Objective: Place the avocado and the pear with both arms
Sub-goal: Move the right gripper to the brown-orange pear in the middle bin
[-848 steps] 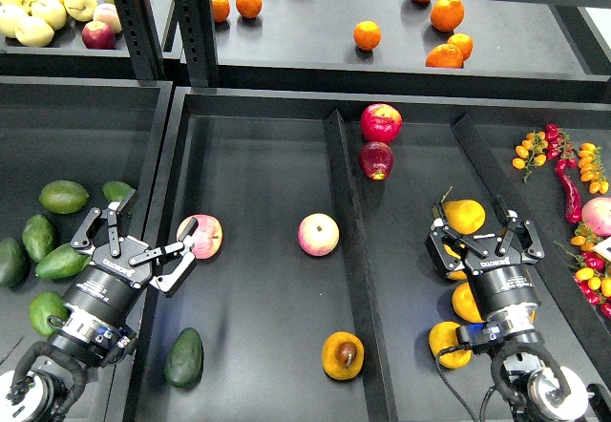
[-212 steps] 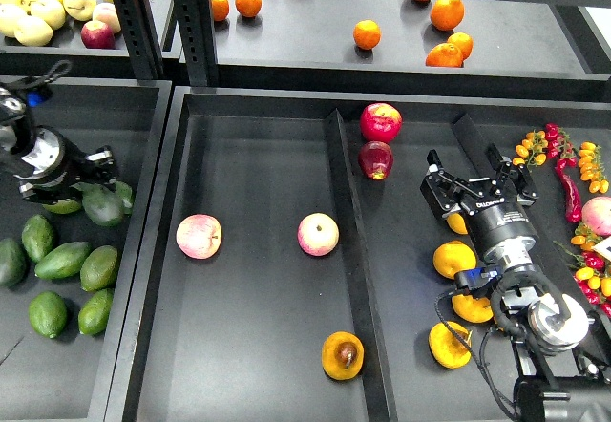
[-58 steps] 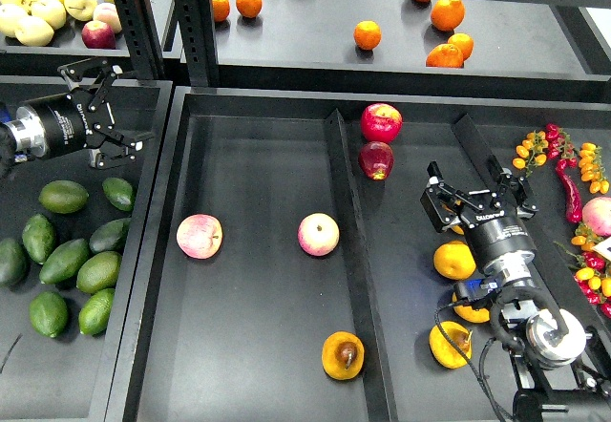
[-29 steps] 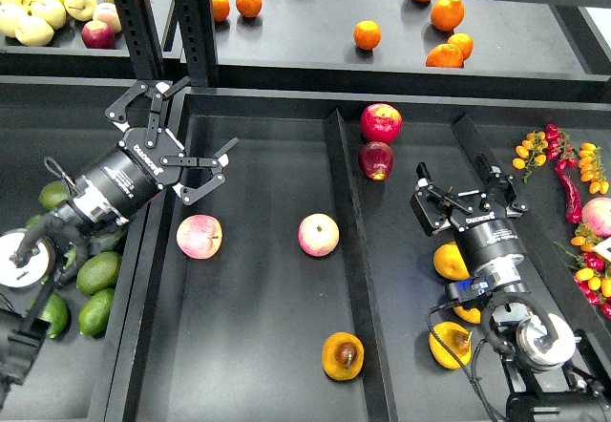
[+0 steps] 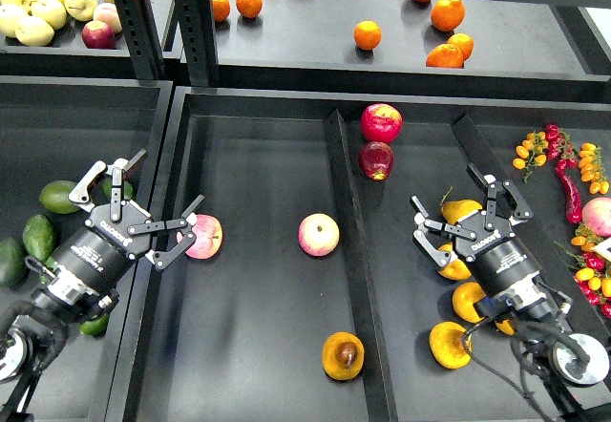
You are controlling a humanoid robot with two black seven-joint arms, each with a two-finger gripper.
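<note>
The pear [image 5: 343, 355], golden orange with a dark brown patch, lies at the front of the middle tray [image 5: 250, 164], apart from both grippers. The dark avocado does not show; my left arm covers part of the avocado pile in the left tray [image 5: 67, 131]. My left gripper [image 5: 143, 214] is open and empty over the rim between the left and middle trays, its fingertips next to a pink apple [image 5: 203, 236]. My right gripper [image 5: 463, 214] is open and empty over yellow pears [image 5: 462, 209] in the right tray.
A second pink apple [image 5: 318, 234] lies mid-tray. Two red apples [image 5: 380, 122] sit right of the divider [image 5: 342, 202]. Lime-green avocados [image 5: 55, 196] lie at left. More yellow pears [image 5: 449, 344] lie by my right arm. Oranges [image 5: 367, 34] are on the back shelf; peppers [image 5: 568, 179] at far right.
My left gripper has dropped back toward me, from over the tray's back left corner to beside the pink apple. My right gripper shifted slightly right. Both stay open.
</note>
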